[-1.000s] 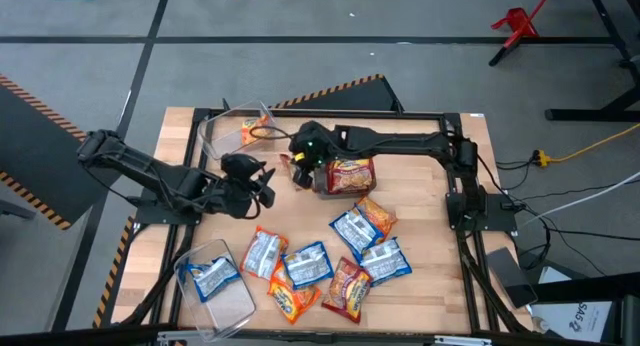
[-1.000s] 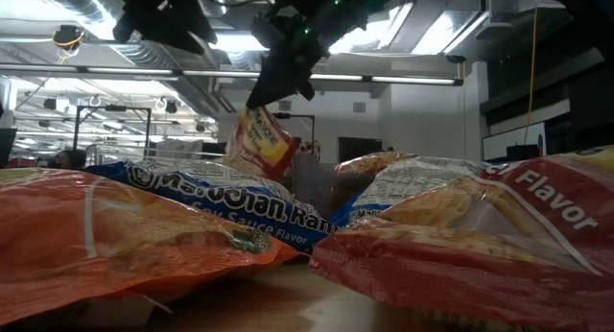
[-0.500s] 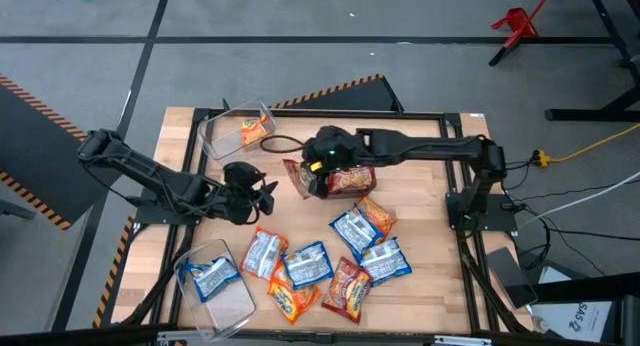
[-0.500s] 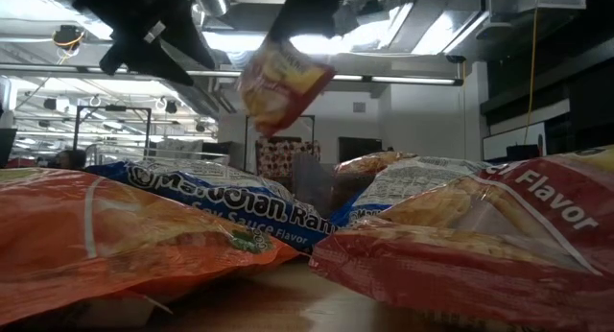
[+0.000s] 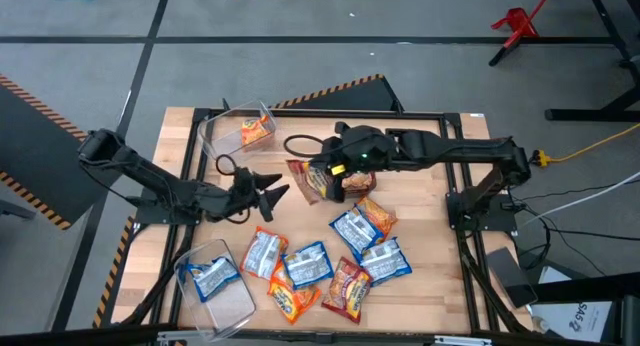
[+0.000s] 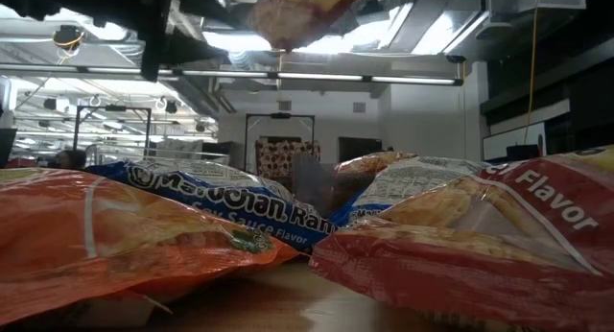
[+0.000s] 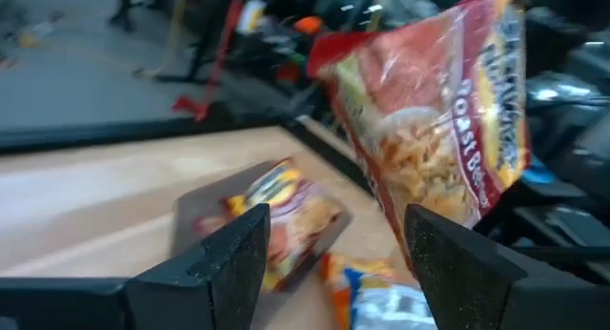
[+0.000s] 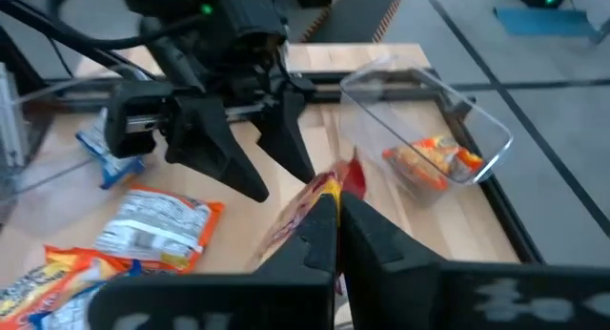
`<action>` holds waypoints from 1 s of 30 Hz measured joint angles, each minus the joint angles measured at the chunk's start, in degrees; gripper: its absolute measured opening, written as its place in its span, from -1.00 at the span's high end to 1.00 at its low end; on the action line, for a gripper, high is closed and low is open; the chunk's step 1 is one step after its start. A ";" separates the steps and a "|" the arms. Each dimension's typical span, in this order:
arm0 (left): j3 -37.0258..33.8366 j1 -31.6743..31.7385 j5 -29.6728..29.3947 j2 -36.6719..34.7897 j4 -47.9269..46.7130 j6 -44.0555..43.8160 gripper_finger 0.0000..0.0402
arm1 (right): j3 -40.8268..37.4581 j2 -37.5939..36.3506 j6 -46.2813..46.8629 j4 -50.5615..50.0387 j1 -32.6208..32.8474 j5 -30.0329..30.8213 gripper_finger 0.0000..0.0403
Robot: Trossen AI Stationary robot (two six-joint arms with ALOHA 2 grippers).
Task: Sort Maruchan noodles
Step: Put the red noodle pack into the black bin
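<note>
Right gripper (image 5: 322,178): fingers pressed together, pinching the red packet (image 5: 305,177) by its edge and holding it up over the table.
Red packet: crinkly red plastic with a yellow band and a noodle picture; hangs from the right fingers, between the two grippers.
Left gripper (image 5: 272,188): fingers spread wide, empty, just beside the hanging packet.
Packet pile (image 5: 330,256): blue-and-white, orange and red packets lying flat below both grippers.
Far bin (image 5: 215,128): clear, beyond the left gripper, one orange packet (image 5: 256,131) inside.
Near bin (image 5: 235,301): clear, holds a blue-and-white packet (image 5: 212,277).
</note>
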 joint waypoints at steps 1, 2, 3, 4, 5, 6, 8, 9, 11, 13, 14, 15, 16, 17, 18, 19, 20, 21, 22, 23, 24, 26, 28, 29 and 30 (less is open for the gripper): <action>-0.41 0.21 1.15 -0.02 2.22 1.73 -0.18 | 0.00 -0.23 -0.21 0.38 0.37 0.01 1.00; -0.72 0.51 2.71 -0.02 4.21 3.15 -0.18 | 0.00 -0.40 -0.60 0.93 0.73 0.01 1.00; -0.98 0.94 4.51 -0.02 5.79 4.36 -0.18 | 0.00 -0.52 -0.88 1.32 1.08 0.01 1.00; -1.05 1.43 5.84 0.12 7.24 5.36 -0.18 | 0.00 -0.68 -1.09 1.58 1.43 0.03 1.00; -1.05 1.95 7.31 0.48 8.95 6.27 -0.18 | 0.00 -0.81 -1.20 2.08 1.74 0.03 1.00; -1.05 2.50 8.72 0.84 10.73 7.35 -0.18 | 0.00 -0.87 -1.32 2.77 1.98 0.05 1.00; -1.05 3.58 12.71 1.57 15.24 9.57 -0.18 | 0.00 -0.91 -2.02 3.10 2.47 0.07 1.00; -1.05 4.16 14.85 1.94 17.35 10.52 -0.18 | 0.00 -0.89 -2.52 3.32 2.58 0.05 1.00; -1.05 5.15 18.22 2.90 20.16 11.91 -0.17 | 0.00 -0.89 -2.60 4.18 2.66 0.02 1.00; -1.05 5.94 18.84 3.57 20.79 12.01 -0.17 | 0.00 -0.89 -2.79 4.41 2.83 0.27 1.00; -1.05 6.21 18.83 3.79 20.81 11.97 -0.17 | 0.00 -0.89 -2.96 4.15 2.80 0.63 1.00; -1.05 6.39 18.87 3.98 20.77 11.97 -0.17 | 0.00 -0.89 -3.33 3.46 2.80 1.05 1.00; -1.05 6.44 18.83 4.02 20.77 12.00 -0.17 | 0.00 -0.89 -4.07 2.44 2.80 1.67 1.00; -1.05 6.44 18.87 4.00 20.91 12.00 -0.17 | 0.00 -0.89 -4.72 0.79 2.80 2.40 1.00; -1.05 6.42 18.87 3.96 21.01 11.99 -0.16 | 0.00 -0.89 -5.50 -1.84 2.80 2.88 1.00; -1.05 6.41 18.94 3.96 20.99 12.03 -0.16 | 0.00 -0.89 -5.84 -5.31 2.80 3.20 1.00; -1.05 6.35 19.01 3.86 20.76 12.05 -0.16 | -0.21 -0.89 -6.00 -8.68 2.80 3.35 1.00; -1.05 6.18 18.96 3.74 20.59 12.07 -0.16 | -0.75 -0.89 -6.55 -11.41 2.80 3.19 1.00; -1.04 5.99 18.98 3.69 20.40 12.38 -0.16 | -1.62 -0.89 -7.30 -14.25 2.82 2.60 0.99; -1.03 5.72 19.01 3.67 19.89 13.12 -0.16 | -2.76 -0.89 -7.80 -16.90 3.18 1.69 0.98; -1.03 5.33 19.09 3.69 19.28 13.80 -0.16 | -4.17 -0.88 -8.14 -19.20 3.55 0.87 0.97; -1.03 4.56 19.20 3.72 19.16 15.03 -0.16 | -8.14 -0.87 -8.40 -19.81 4.48 -0.81 0.89; -1.03 4.00 19.12 3.69 19.23 15.62 -0.16 | -13.45 -0.87 -8.52 -16.43 5.82 -3.15 0.76; -1.03 3.75 19.03 3.69 19.21 15.95 -0.16 | -16.48 -0.83 -8.68 -13.71 6.44 -4.34 0.68; -1.03 3.48 19.01 3.69 19.22 16.11 -0.16 | -19.61 -0.79 -8.79 -9.74 7.13 -5.24 0.59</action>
